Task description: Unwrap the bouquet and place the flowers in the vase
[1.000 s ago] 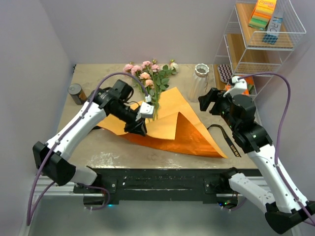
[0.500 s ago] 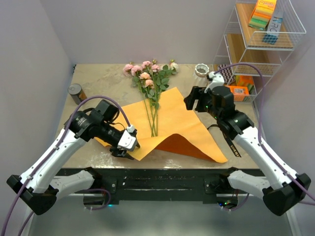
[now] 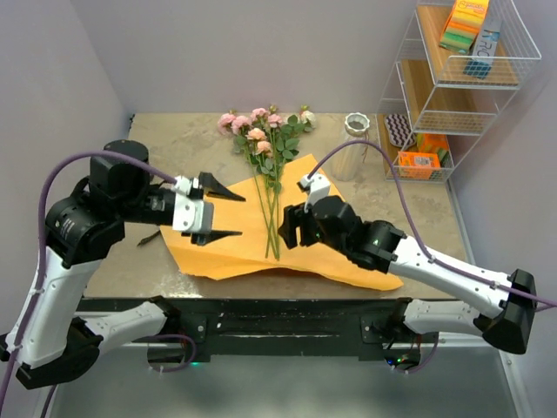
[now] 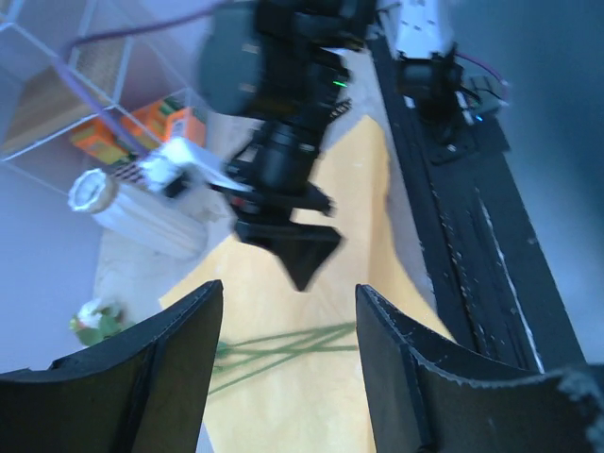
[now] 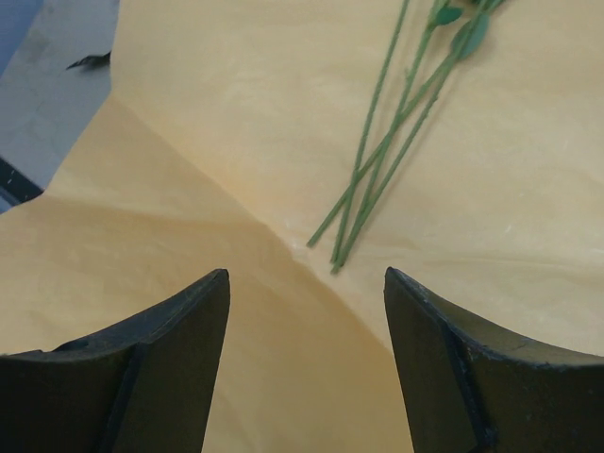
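Observation:
The bouquet lies unwrapped: its orange paper (image 3: 235,248) is spread open but still folded along its near side, and the flowers (image 3: 261,139) rest on it, pink heads at the far end and green stems (image 3: 271,218) pointing to the near edge. My left gripper (image 3: 242,215) hangs open above the paper's left part, holding nothing. Well above the paper my right gripper (image 3: 284,226) is open just right of the stem ends (image 5: 377,179), not touching them. The white ribbed vase (image 3: 352,144) stands at the back right. The left wrist view shows the stems (image 4: 283,344), the vase (image 4: 142,212) and the right gripper (image 4: 297,250).
A white wire rack (image 3: 452,96) with boxes stands at the back right, close to the vase. A small dark scrap (image 3: 150,237) lies on the table just left of the paper. The black frame (image 3: 287,318) runs along the near edge.
My left gripper has let go of the paper, opened and pulled back left and up. The paper has unfolded except along its near side. My right arm has swung in from the right to the stem ends.

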`<state>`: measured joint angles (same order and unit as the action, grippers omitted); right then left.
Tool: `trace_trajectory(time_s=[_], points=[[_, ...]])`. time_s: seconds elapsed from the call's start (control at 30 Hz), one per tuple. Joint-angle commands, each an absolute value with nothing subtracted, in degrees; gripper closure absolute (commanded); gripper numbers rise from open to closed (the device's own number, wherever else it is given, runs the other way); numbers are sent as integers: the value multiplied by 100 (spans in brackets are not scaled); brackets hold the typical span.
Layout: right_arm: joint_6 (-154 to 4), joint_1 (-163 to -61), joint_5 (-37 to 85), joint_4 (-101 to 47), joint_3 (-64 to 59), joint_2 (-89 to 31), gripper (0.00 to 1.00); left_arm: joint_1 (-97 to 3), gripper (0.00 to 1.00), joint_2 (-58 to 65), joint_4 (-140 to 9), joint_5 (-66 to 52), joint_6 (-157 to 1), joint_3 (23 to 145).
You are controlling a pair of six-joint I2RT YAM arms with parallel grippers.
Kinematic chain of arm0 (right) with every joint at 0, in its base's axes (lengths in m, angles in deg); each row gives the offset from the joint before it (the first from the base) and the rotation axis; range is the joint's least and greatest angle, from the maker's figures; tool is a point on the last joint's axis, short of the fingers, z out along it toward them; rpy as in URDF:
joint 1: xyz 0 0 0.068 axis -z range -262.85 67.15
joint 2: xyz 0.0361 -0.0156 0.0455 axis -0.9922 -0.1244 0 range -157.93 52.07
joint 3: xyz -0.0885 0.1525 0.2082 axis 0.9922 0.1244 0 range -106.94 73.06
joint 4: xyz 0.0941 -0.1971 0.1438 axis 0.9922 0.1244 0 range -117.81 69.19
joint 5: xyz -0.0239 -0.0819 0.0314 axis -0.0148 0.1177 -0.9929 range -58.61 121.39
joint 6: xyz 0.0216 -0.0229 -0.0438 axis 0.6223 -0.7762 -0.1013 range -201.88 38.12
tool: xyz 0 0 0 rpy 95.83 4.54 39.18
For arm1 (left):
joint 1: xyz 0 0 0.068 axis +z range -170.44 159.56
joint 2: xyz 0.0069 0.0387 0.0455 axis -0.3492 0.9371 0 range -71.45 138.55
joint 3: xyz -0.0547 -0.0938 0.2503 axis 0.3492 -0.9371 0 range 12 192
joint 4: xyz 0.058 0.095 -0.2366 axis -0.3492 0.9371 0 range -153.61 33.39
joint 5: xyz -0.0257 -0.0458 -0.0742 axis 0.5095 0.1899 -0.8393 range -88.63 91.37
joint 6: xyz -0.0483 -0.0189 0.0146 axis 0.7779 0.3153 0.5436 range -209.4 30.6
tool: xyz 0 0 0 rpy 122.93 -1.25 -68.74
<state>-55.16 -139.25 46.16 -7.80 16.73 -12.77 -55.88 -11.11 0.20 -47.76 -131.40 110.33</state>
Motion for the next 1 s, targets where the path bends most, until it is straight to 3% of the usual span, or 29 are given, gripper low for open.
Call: trace_trajectory(time_s=[0.0,0.17,0.27,0.43,0.7,0.97], points=[[-4866,-14630,5160,-575,1997,-867,33,-5612,34,-800,-1596,-3244,-10973,11044],[-4759,-14833,5748,-129,1921,-558,31,-5481,23,-90,-1976,-1579,-10181,10912],[-5154,-14563,6373,171,1079,-1214,28,-4744,20,551,-1765,-1866,-9944,10763],[-5638,-13518,6076,24,13,-2710,30,-3864,22,1318,-2027,-1754,-9889,10157],[-6192,-12830,5496,-408,-1763,-5327,45,-3565,23,1670,-2581,-1270,-9942,8857],[-6228,-12355,4994,-496,-2782,-6746,56,-3362,25,1934,-3039,-971,-10083,8083]])
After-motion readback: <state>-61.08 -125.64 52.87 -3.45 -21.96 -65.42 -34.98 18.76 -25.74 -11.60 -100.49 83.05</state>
